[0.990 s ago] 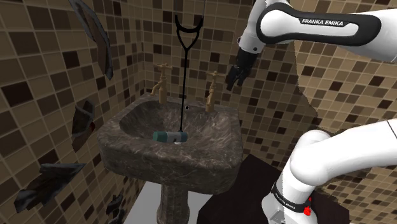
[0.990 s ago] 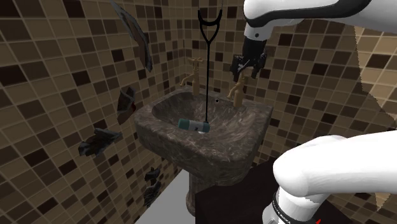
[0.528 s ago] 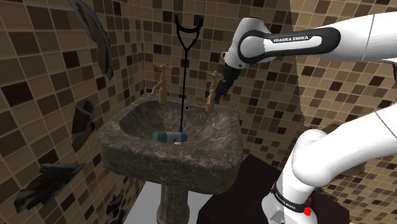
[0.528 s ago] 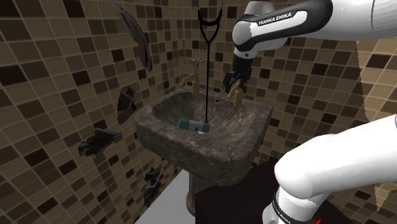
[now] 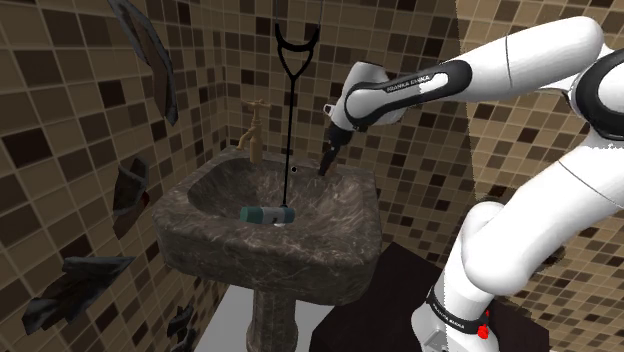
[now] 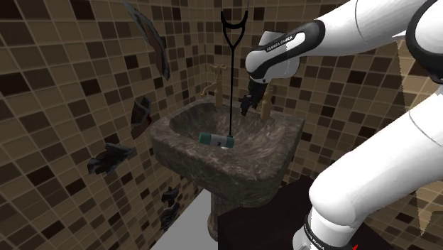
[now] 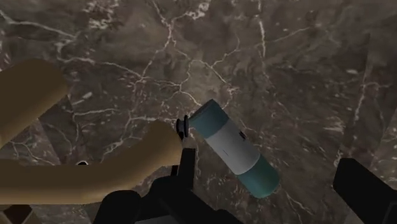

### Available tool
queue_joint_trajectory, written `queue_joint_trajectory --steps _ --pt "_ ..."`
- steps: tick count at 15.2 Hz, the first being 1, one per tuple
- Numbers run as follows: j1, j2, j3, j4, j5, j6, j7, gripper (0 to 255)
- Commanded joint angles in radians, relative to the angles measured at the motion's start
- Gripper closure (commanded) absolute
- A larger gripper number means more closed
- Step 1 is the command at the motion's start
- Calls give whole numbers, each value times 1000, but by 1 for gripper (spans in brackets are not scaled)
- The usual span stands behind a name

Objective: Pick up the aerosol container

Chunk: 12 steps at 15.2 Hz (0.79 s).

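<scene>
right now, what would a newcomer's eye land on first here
The dark marbled sink stands out against the brown tiled wall, with a teal-and-white can lying on its side in the basin. A tall black pole with a forked top rises beside the can. The white arm reaches over, its black hand open near the sink's back rim.

White arm (image 5: 530,55), dark joints (image 5: 600,92), white-lettered black band (image 5: 420,80), all-black hand (image 5: 322,170).
</scene>
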Motion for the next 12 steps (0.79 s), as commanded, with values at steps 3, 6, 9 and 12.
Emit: queue_joint_trajectory --steps 3,6,9,12 --pt "66 154 -45 28 73 131 -156 0" --pt "109 268 -66 66 157 204 -289 0" --pt "136 385 -68 117 260 260 -435 0" --pt "142 501 -45 179 366 300 -582 0"
